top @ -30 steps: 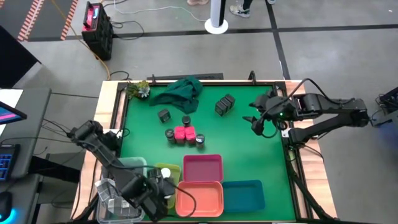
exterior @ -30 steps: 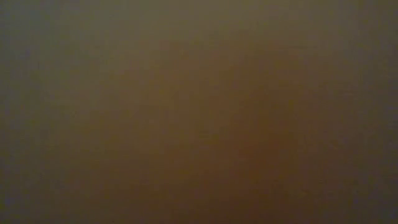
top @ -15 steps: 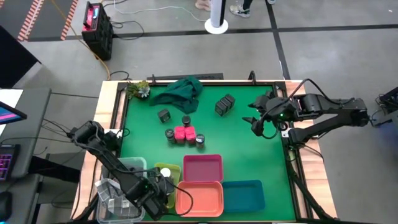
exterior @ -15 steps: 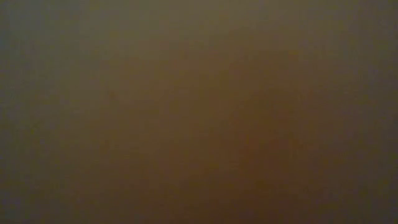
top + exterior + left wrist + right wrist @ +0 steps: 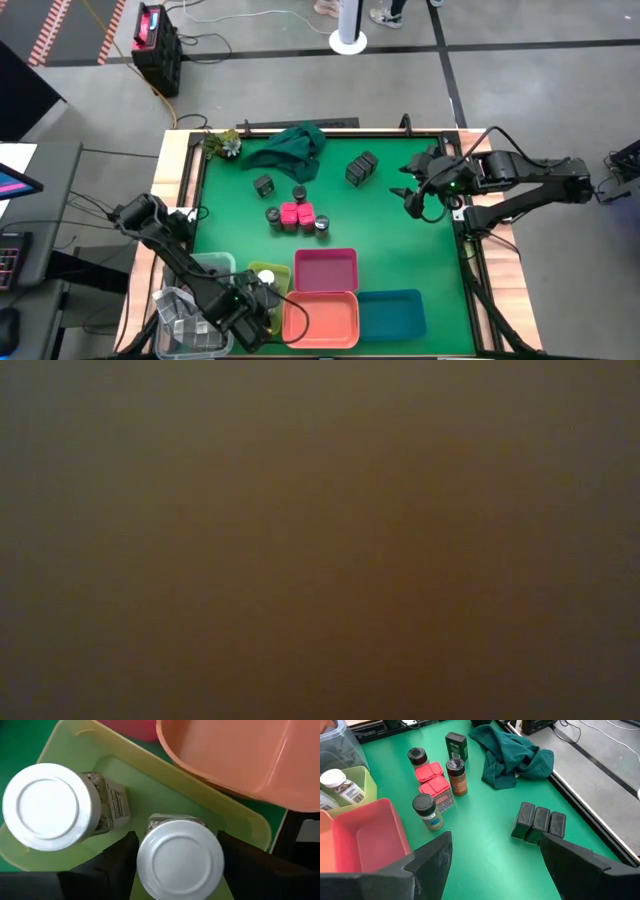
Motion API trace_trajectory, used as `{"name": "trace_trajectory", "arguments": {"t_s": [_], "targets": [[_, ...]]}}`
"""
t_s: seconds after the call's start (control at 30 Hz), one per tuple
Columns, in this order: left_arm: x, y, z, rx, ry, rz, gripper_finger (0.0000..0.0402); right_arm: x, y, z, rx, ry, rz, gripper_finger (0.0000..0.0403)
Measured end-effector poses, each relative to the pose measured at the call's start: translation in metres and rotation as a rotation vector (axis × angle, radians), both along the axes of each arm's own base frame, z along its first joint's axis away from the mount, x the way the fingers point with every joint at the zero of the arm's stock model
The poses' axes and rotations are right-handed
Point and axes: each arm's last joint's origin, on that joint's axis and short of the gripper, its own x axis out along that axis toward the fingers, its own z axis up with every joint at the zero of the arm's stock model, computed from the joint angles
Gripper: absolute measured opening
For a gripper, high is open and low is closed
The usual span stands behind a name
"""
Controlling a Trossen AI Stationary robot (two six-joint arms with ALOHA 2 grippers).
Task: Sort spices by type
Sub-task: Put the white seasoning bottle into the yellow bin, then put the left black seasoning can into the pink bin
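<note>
My left gripper [image 5: 258, 308] is over the yellow tray [image 5: 262, 272] at the table's near edge, part open around a white-lidded jar [image 5: 180, 861]. A second white-lidded jar [image 5: 47, 801] stands upright in the same tray. Mid-table stand two pink blocks [image 5: 291, 215], with dark round jars [image 5: 272, 215] [image 5: 299, 193] [image 5: 322, 225] around them. A dark grey box [image 5: 264, 185] sits alone, and three more [image 5: 361, 168] [image 5: 539, 824] stand together. My right gripper [image 5: 412, 200] [image 5: 495, 865] hovers open near the table's right edge, touching nothing. The low view shows only a dark blur. My left gripper has opened around the white-lidded jar just below the lid [image 5: 142, 845], no longer pinching it between the two fingers [image 5: 122, 852]. It comes from above, pointing down. The jar stays upright inside the yellow tray; whether its base rests on the tray floor is hidden by the lid.
Pink tray [image 5: 325, 270], orange tray [image 5: 320, 318] and blue tray [image 5: 392, 312] line the near edge beside the yellow one. A clear container [image 5: 190, 300] sits left of them. A dark green cloth [image 5: 290, 148] and a small plant [image 5: 222, 143] lie at the far edge.
My left gripper has lowered a little over the yellow tray and opened around the jar. The white lid of the other jar in the tray now shows beside it. The right arm has kept still.
</note>
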Motion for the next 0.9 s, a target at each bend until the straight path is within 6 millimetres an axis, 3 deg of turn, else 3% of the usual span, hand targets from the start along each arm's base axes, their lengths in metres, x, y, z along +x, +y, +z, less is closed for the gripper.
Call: {"name": "trace_trajectory", "arguments": {"t_s": [0.5,0.7,0.9], "targets": [[-0.015,0.046,0.074,-0.157,-0.116,0.081,0.0257,0.0,0.0,0.0,0.0,-0.003,0.0,0.0324],[-0.018,0.101,0.091,0.016,-0.125,0.216,0.0257,0.005,0.0,-0.001,0.005,-0.007,-0.004,0.0324],[-0.01,0.165,0.093,0.199,-0.042,0.197,0.0257,0.03,0.004,-0.01,0.027,0.015,0.049,0.0324]]}}
